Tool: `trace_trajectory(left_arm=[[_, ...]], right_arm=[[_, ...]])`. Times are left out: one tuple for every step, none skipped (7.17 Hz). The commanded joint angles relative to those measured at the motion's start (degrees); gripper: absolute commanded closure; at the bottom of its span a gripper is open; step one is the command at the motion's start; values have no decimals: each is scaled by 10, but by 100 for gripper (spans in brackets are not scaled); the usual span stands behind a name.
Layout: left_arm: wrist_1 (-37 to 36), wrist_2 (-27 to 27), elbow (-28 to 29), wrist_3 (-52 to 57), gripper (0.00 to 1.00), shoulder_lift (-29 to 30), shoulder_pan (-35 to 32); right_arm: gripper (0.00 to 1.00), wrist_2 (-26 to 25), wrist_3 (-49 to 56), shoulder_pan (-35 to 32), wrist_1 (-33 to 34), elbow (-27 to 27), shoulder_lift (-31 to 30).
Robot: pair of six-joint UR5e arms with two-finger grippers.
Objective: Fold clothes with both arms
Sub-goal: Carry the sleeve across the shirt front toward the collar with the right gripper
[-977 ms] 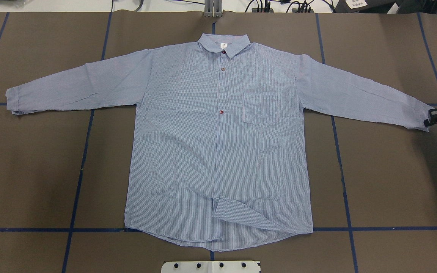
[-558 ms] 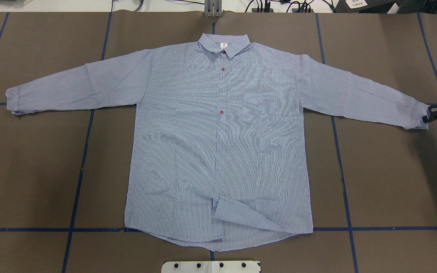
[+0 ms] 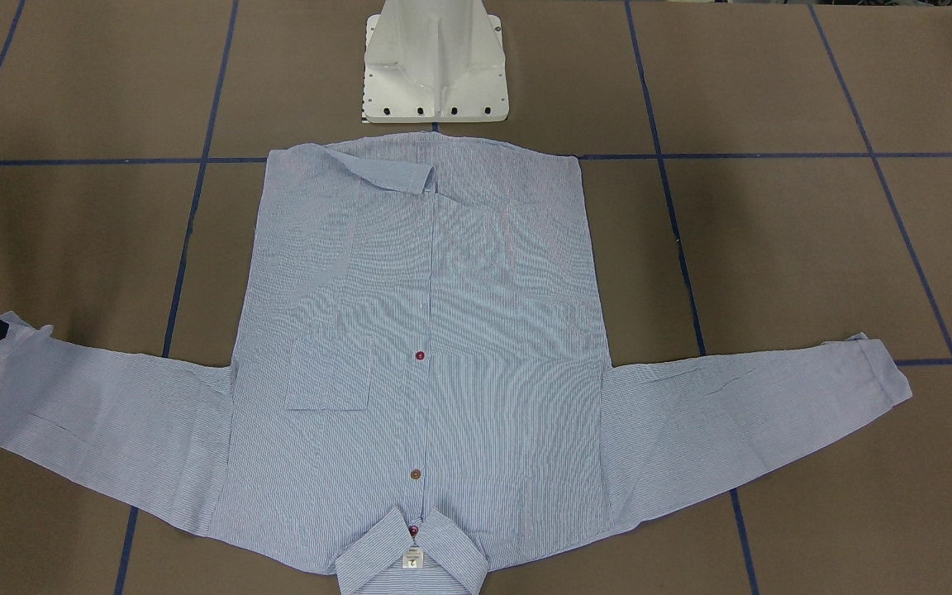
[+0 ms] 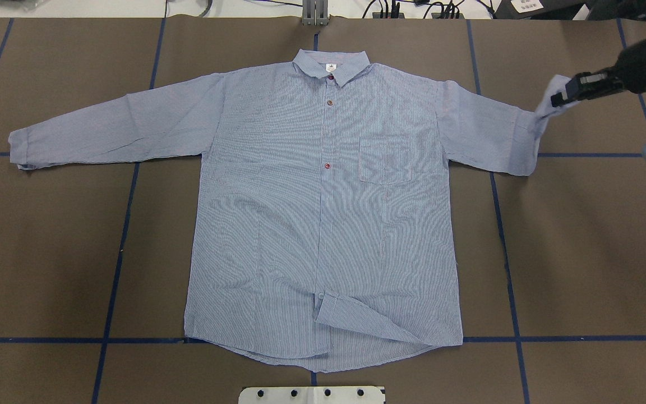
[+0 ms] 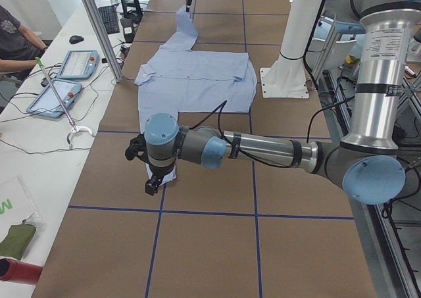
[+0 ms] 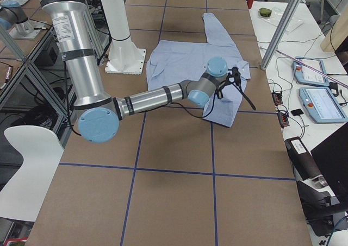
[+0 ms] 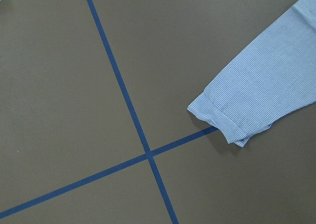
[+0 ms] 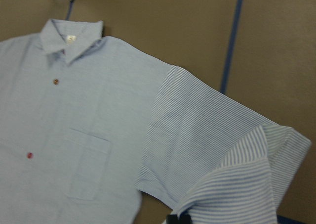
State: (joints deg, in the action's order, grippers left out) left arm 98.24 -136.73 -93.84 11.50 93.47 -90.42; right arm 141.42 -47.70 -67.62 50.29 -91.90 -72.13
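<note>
One sleeve cuff [image 4: 547, 104] of the shirt [image 4: 323, 213] is held clamped and lifted by the right gripper [image 4: 560, 100]; the left gripper [image 5: 155, 178] is empty, but whether it is open or closed cannot be told.

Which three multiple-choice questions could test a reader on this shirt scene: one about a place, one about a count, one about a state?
1. Where does the collar of the shirt lie, relative to the white base plate?
A. right beside it
B. at the end far from it
C. under it

2. How many dark red buttons show in the overhead view?
A. one
B. three
C. six

3. In what state is the sleeve on the robot's right?
A. lying flat
B. folded across the chest
C. raised at its cuff by the right gripper

Key: 1 B, the collar is at the top of the overhead view and the plate at the bottom. 2 B, three show down the front. 3 C, the gripper is shut on the raised cuff.
</note>
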Motion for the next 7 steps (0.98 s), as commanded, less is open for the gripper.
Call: trace_trajectory(left_arm=[[1, -4, 5, 0, 1, -1, 0], [2, -4, 8, 0, 1, -3, 0], [2, -4, 8, 0, 1, -6, 0], [2, -4, 9, 1, 1, -8, 0], [2, -4, 9, 1, 1, -9, 0], [2, -4, 9, 1, 1, -10, 0], [1, -4, 9, 0, 1, -10, 0]], right_arm=[[100, -3, -128, 55, 19, 7, 134], [100, -33, -138, 82, 50, 7, 185], [100, -76, -138, 119, 76, 7, 223], [100, -130, -137, 161, 79, 21, 254], [100, -174, -138, 198, 80, 66, 305], [100, -221, -138, 230, 79, 105, 339], [100, -249, -137, 255, 77, 121, 345]])
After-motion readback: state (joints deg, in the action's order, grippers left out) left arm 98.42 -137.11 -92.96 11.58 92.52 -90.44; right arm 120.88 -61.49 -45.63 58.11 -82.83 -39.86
